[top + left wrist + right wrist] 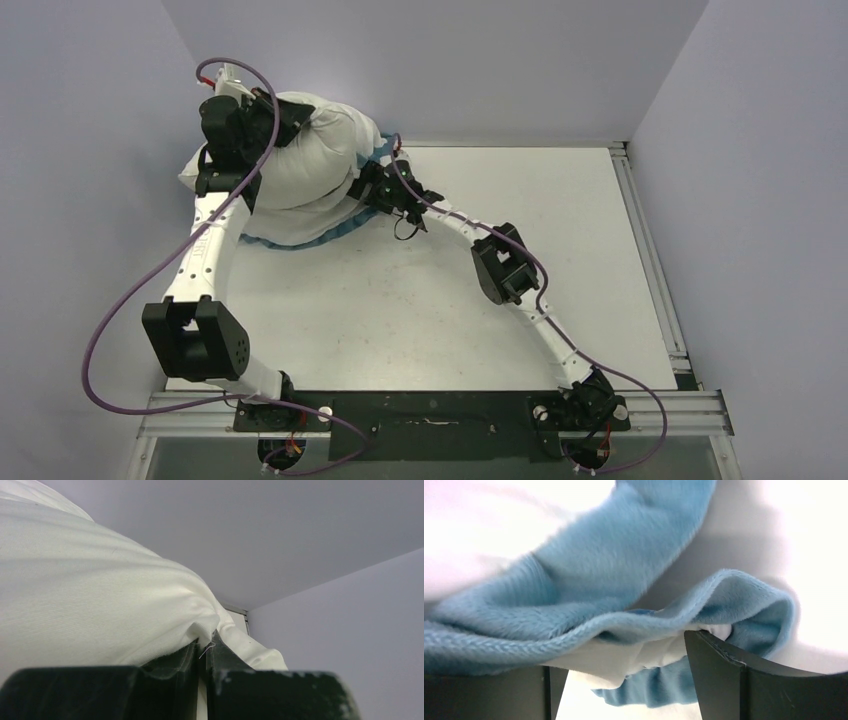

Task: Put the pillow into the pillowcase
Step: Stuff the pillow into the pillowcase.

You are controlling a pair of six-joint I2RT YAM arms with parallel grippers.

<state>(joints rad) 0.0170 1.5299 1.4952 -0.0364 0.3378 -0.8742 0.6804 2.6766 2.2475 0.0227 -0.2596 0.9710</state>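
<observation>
The plump white pillow [310,160] is bunched up at the table's far left corner. The pillowcase [330,232] shows as a blue ruffled edge under and beside it. My left gripper [283,122] is at the pillow's top. In the left wrist view the left gripper [205,647] is shut on a fold of the pillow's white cloth [100,605]. My right gripper [365,187] is at the pillow's right side. In the right wrist view the right gripper [624,680] is open, and the pillowcase's blue edge [634,540] with its white inner face drapes loosely between the fingers [734,680].
Grey walls stand close behind and to the left of the pillow. The white table [450,310] stretches to the right, with a metal rail [645,250] along its right edge. Purple cables [110,330] loop off the left arm.
</observation>
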